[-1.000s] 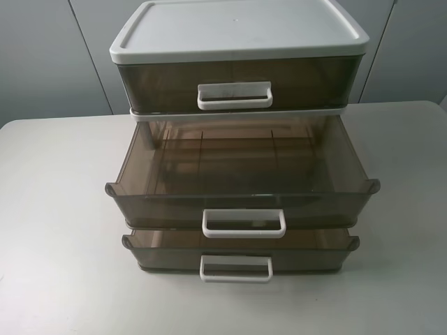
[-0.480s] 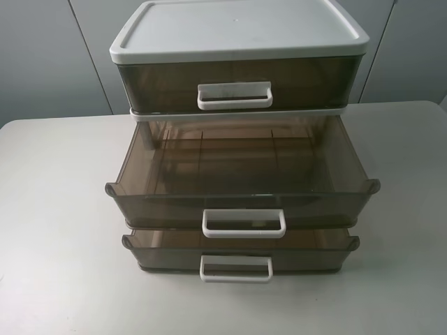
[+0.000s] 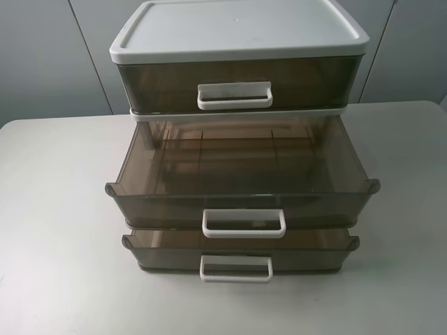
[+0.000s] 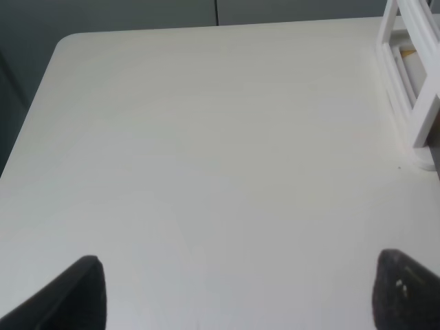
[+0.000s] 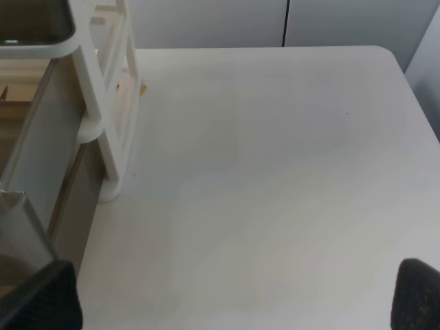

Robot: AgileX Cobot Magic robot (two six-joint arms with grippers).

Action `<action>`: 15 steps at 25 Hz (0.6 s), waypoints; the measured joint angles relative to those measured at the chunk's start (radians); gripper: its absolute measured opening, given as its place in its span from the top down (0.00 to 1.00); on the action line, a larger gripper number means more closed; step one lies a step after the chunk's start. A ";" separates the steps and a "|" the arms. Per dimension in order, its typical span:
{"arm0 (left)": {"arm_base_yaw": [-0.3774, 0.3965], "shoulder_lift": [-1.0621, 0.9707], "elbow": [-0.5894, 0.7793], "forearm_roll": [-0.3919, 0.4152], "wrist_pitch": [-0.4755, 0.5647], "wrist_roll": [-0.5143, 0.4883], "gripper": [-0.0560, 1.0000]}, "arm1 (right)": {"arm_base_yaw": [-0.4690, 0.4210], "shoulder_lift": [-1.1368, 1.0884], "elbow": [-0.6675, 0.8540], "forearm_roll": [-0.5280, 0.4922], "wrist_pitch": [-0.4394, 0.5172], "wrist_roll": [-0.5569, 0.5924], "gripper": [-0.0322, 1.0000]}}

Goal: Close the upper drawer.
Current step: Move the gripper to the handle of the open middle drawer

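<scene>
Three drawers (image 3: 160, 87), the upper drawer (image 3: 160, 206) pulled out; left claw (image 4: 237, 295) and right claw (image 5: 230, 299) both gape empty.

Matte white table (image 3: 56, 209) with rounded corners fills the foreground; behind it, a plain grey panelled wall (image 3: 42, 56); thin dark vertical seams (image 3: 91, 56) split the panels; light is soft and even; faint sheen on the tabletop.

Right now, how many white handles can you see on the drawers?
3. The top handle is on the top drawer under the white lid, the middle handle on the pulled-out upper drawer, the bottom handle on the lowest drawer. None seem hidden.
</scene>
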 joint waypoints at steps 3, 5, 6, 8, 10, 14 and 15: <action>0.000 0.000 0.000 0.000 0.000 0.000 0.25 | 0.000 0.000 0.000 0.000 0.000 0.000 0.31; 0.000 0.000 0.000 0.000 0.000 0.000 0.25 | 0.000 0.000 0.000 0.000 0.000 0.000 0.31; 0.000 0.000 0.000 0.000 0.000 0.000 0.25 | 0.000 0.000 0.000 0.000 0.000 0.000 0.31; 0.000 0.000 0.000 0.000 0.000 0.000 0.25 | 0.000 0.000 0.000 0.000 0.000 0.000 0.31; 0.000 0.000 0.000 0.000 0.000 0.000 0.25 | 0.000 0.000 0.000 0.003 0.000 0.000 0.31; 0.000 0.000 0.000 0.000 0.000 0.000 0.25 | 0.000 0.023 -0.005 0.046 0.002 0.002 0.31; 0.000 0.000 0.000 0.000 0.000 0.000 0.25 | 0.000 0.049 -0.019 0.052 0.004 0.002 0.31</action>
